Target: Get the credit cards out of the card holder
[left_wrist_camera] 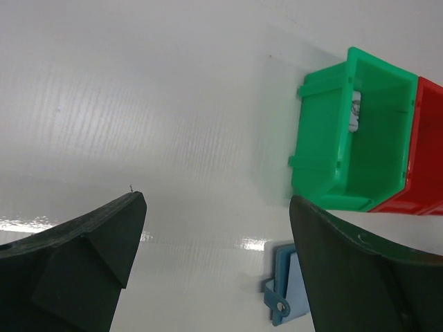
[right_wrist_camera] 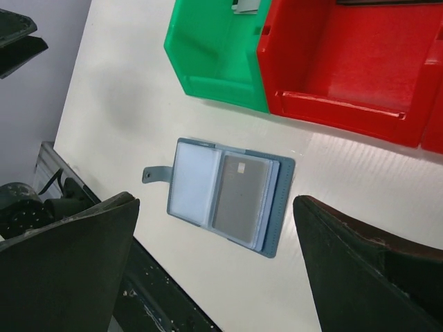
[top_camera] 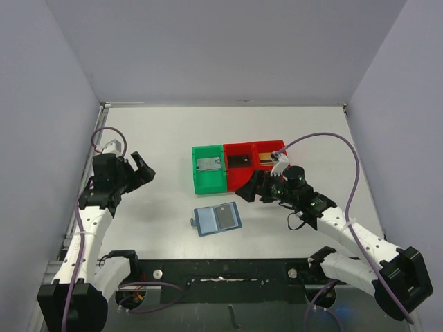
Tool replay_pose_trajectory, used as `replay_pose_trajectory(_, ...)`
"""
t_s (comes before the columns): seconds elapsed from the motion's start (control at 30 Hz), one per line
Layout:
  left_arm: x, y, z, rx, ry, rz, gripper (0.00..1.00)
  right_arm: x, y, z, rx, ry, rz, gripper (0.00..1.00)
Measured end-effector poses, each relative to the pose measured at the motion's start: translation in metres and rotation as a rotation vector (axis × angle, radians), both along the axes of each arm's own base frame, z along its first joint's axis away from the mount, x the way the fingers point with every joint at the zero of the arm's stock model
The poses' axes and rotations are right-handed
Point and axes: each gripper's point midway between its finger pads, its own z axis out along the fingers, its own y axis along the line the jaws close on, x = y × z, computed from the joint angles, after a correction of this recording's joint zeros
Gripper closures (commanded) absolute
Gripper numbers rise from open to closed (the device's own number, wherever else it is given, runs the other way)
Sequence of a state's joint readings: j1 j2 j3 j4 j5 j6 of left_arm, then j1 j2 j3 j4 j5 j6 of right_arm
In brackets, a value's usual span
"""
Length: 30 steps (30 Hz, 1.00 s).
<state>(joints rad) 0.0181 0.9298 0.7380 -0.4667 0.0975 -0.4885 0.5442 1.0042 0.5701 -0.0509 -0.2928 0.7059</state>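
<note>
Green bin (top_camera: 210, 184) behind card holder (top_camera: 217, 219)

The blue card holder (top_camera: 206, 221) lies open flat, a grey card (right_wrist_camera: 239, 198) in 1 panel.

Card holder (right_wrist_camera: 277, 207), centre of the right wrist view: dull blue, snap tab the same blue. Its left pocket was milky white; the right pocket showed a plain grey card (right_wrist_camera: 239, 197) with a small paler square near the top. Upper frame: green bin (right_wrist_camera: 214, 48), red bins (right_wrist_camera: 346, 62) alongside, all plain and glossy. Bench (right_wrist_camera: 118, 117) white, faintly ribbed. Left pincer (top_camera: 144, 168) and right pincer (top_camera: 247, 189) black; arms (top_camera: 90, 228) white; cables (top_camera: 349, 162) purple. Walls (top_camera: 228, 48) pale lilac-grey.
</note>
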Motion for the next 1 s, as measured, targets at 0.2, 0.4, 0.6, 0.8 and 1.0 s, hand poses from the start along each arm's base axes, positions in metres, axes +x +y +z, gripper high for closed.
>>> replay_pose_trajectory(0.2,-0.010,-0.041,-0.001,-0.109,0.025,-0.108,0.17,-0.010,0.001,-0.015,0.016,0.071,-0.015,0.02)
replay_pose_trajectory(0.4,-0.043,-0.123,-0.004,-0.149,0.076,-0.312,0.19,-0.018,0.000,-0.030,0.024,0.143,-0.040,0.07)
replay_pose_trajectory(0.6,-0.061,-0.155,-0.023,-0.141,0.162,-0.334,0.29,-0.022,0.006,-0.038,0.027,0.193,-0.057,0.18)
replay_pose_trajectory(0.8,-0.081,-0.179,-0.051,-0.109,0.256,-0.352,0.37,-0.031,0.015,-0.063,-0.012,0.285,-0.060,0.33)
replay_pose_trajectory(1.0,-0.090,-0.207,-0.040,-0.184,0.231,-0.379,0.38,-0.041,0.025,-0.083,-0.053,0.354,-0.052,0.42)
